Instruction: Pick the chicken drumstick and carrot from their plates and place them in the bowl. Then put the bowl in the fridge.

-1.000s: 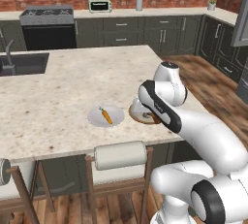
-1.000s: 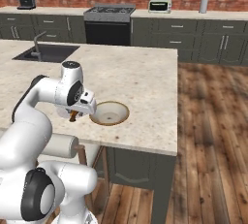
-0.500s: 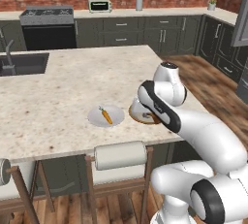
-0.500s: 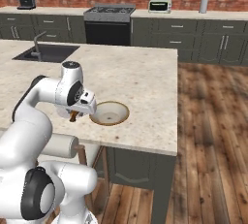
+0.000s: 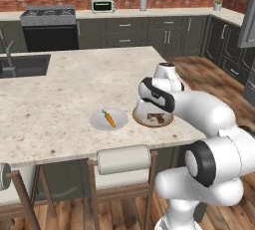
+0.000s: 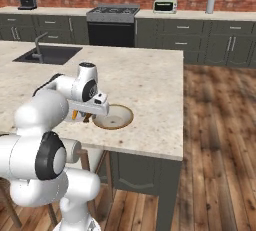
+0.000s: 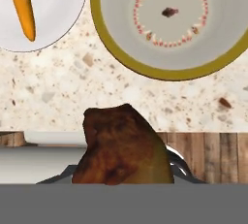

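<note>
My gripper [image 7: 123, 172] is shut on the dark-brown chicken drumstick [image 7: 121, 145], which hides the fingertips. It hangs over the counter's near edge, just short of the tan-rimmed bowl [image 7: 116, 58]; the bowl's cream inside holds no food. The orange carrot [image 7: 22, 5] lies on the pale grey-white plate [image 7: 63, 9] beside the bowl. From the left base, carrot [image 5: 108, 119], plate [image 5: 97, 122] and bowl [image 5: 142, 122] sit side by side, with the drumstick [image 5: 155, 119] under my wrist. From the right base, the gripper [image 6: 87, 118] is left of the bowl [image 6: 114, 117]. The blue plate is out of view; the fridge's edge shows at the far right from the left base.
The island counter [image 5: 74, 84] carries a sink [image 5: 22, 65] at its far left. Stool backs [image 5: 123, 159] stand against its near edge. Dark cabinets, a stove [image 6: 112, 22] and a toaster [image 6: 165, 5] line the brick back wall. Wood floor [image 6: 220, 125] lies to the right.
</note>
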